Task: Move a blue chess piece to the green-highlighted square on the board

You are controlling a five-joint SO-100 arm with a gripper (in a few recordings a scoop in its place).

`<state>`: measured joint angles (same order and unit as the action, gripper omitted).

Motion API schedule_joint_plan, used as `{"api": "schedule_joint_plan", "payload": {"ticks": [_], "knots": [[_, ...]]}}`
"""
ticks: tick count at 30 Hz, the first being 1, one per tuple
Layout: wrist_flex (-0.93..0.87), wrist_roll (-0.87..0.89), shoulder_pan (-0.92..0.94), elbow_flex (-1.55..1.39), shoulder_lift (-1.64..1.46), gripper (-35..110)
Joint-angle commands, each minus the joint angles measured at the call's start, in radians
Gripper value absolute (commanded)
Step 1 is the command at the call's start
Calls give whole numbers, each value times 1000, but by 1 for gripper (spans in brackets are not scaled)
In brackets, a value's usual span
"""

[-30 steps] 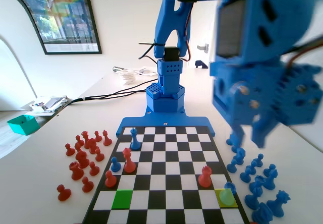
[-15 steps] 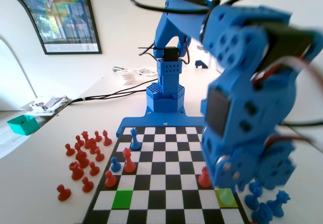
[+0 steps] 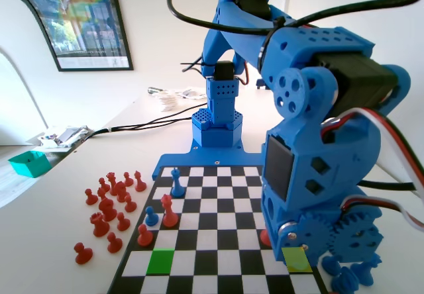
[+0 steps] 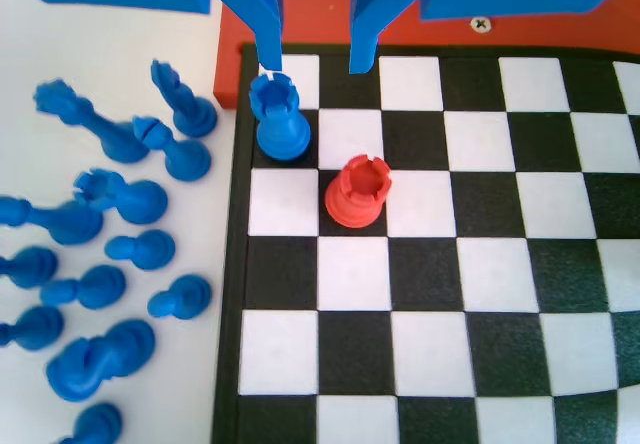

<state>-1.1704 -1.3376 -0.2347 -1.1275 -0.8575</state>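
Chessboard nearest the fixed camera: its second row from the front carries the green-highlighted square on the left, bare, and a yellow-tinted square on the right, partly covered by the blue arm's big wrist housing. One row up from the green square stands a red pawn. Beyond that stand a small blue pawn and a taller red piece side by side, and further still a tall blue piece with a slim neck. Loose red pieces are clustered on the table left of the board, and spare blue pieces lie off its right edge. A teal bin sits far left on the floor; its contents cannot be made out. In the wrist view the gripper hangs over the board's edge with its jaws parted and nothing between them, so it holds nothing. The blue chess piece, notched at the crown here, stands upright on a black square in the edge column, just below the left jaw's tip; contact cannot be judged. A red rook stands on the diagonally adjoining black square, close beside it.
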Motion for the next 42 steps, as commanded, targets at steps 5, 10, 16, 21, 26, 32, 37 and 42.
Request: {"api": "schedule_joint_plan", "payload": {"ticks": [5, 10, 16, 21, 26, 32, 37, 42], "knots": [[-8, 54, -40, 35, -52, 13], [-9, 72, -51, 14, -49, 13], [-6, 77, -52, -3, -49, 13], [-2, 75, -51, -12, -41, 13], [11, 83, -51, -12, -21, 13], [17, 92, -55, -15, -8, 13], [17, 94, -60, -20, -3, 13], [21, 86, -61, -26, 0, 12]]}}
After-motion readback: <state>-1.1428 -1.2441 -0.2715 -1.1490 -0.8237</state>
